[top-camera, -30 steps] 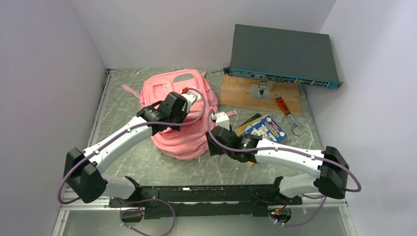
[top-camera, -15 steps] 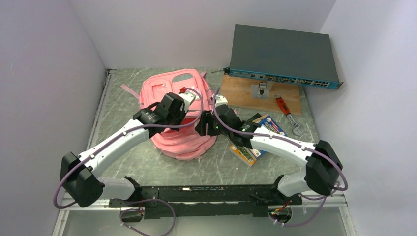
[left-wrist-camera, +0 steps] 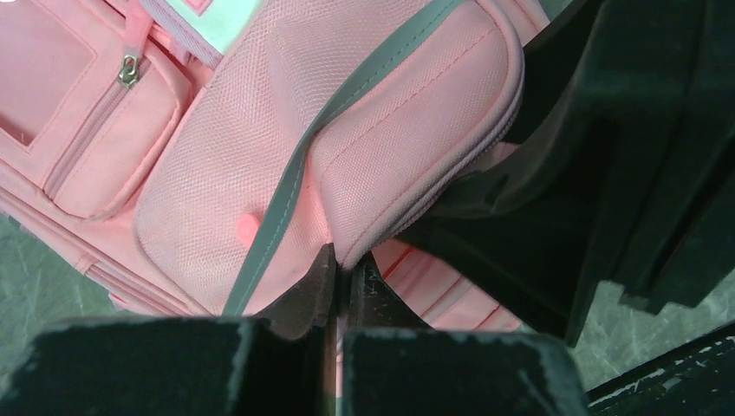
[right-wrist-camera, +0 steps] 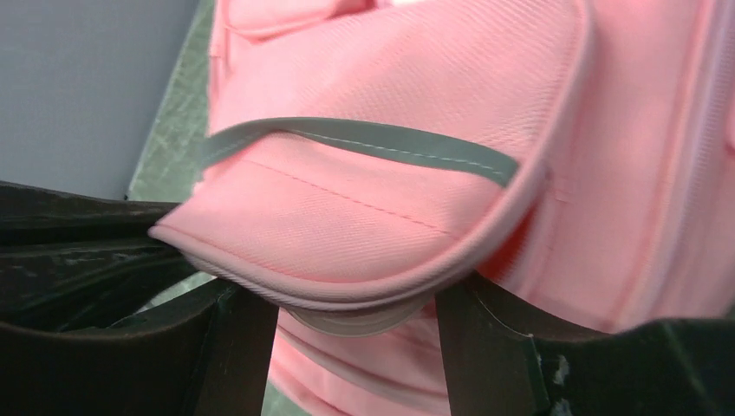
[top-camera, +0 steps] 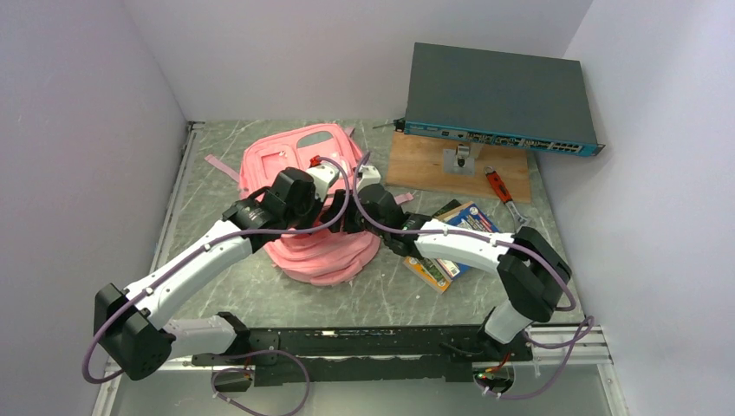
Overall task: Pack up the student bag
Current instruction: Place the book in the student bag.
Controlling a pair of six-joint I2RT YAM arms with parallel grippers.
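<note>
Both my hands are at the student bag (top-camera: 299, 251), left hand (left-wrist-camera: 340, 273) closed at its front pocket (left-wrist-camera: 347, 156), right hand (right-wrist-camera: 360, 329) holding a wide object there.

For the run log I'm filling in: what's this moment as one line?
left gripper: shut on student bag, front pocket edge | right gripper: holding a wide object at front pocket

both arms stretch forward and angle inward, wrists nearly touching. the left gripper (left-wrist-camera: 341, 270) has its jaws pressed together; the right gripper (right-wrist-camera: 347, 321) holds its jaws apart.
</note>
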